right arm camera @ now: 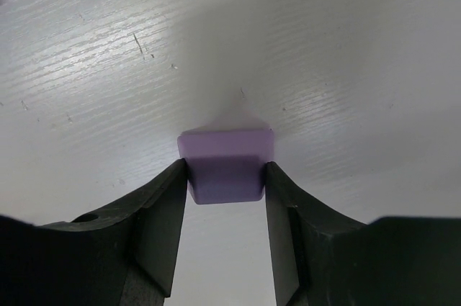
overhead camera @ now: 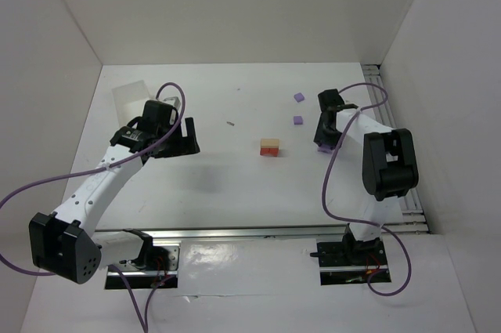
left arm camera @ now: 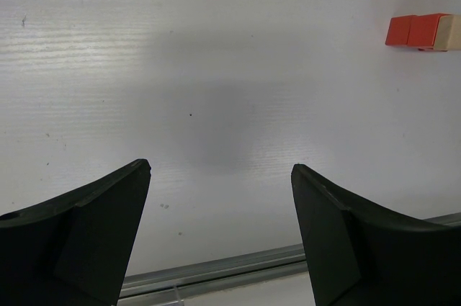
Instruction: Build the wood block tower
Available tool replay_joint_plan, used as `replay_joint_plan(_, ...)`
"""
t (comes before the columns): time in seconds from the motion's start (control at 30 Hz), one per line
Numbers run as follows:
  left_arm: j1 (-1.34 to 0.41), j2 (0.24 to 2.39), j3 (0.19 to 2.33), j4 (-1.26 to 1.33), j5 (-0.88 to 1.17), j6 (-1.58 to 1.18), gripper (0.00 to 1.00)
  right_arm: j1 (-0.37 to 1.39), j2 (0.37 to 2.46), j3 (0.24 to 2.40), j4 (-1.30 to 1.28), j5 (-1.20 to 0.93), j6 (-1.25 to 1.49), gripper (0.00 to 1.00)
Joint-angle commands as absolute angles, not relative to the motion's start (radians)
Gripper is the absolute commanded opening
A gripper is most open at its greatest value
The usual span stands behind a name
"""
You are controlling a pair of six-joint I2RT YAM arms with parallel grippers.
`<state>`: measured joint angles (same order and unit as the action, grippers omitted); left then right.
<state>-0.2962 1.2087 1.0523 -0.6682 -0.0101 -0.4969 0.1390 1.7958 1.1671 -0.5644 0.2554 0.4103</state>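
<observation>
Wood block tower (overhead camera: 269,147), a short red-orange stack capped pale tan, stands just left of my right gripper (right arm camera: 226,169), whose fingers pinch a lilac block (right arm camera: 227,147) by both sides. My left gripper (left arm camera: 220,168) gapes wide, well left of the tower. Only the overhead view shows a loose lilac cube (overhead camera: 297,120) beyond the tower and a farther cube (overhead camera: 298,96).

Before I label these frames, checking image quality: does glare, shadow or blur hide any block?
Top external: glare on the near strip; block stack small but clear. Left wrist: soft shadow on the table, nothing hidden. Right wrist: lilac block sharp, shadow behind.
</observation>
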Motion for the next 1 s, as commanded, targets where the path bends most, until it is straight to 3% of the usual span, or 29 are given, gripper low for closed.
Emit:
replay_joint_plan(0.0, -0.299, 1.21, 1.091, -0.672, -0.029, -0.486, 0.92, 0.147, 1.689, 1.236, -0.6, 0.284, 0.408, 0.4)
replay_joint_plan(0.4, -0.299, 1.201, 1.123, -0.69, -0.095, -0.495, 0.92, 0.405, 1.583, 1.416, -0.724, 0.305, 0.541, 0.4)
replay_joint_plan(0.57, -0.299, 1.192, 1.123, -0.699, -0.114, -0.495, 0.92, 0.54, 1.649, 1.473, -0.765, 0.345, 0.597, 0.4)
replay_joint_plan(0.97, -0.299, 1.192, 1.105, -0.699, -0.104, -0.495, 0.92, 0.644, 1.779, 1.522, -0.775, 0.374, 0.649, 0.41)
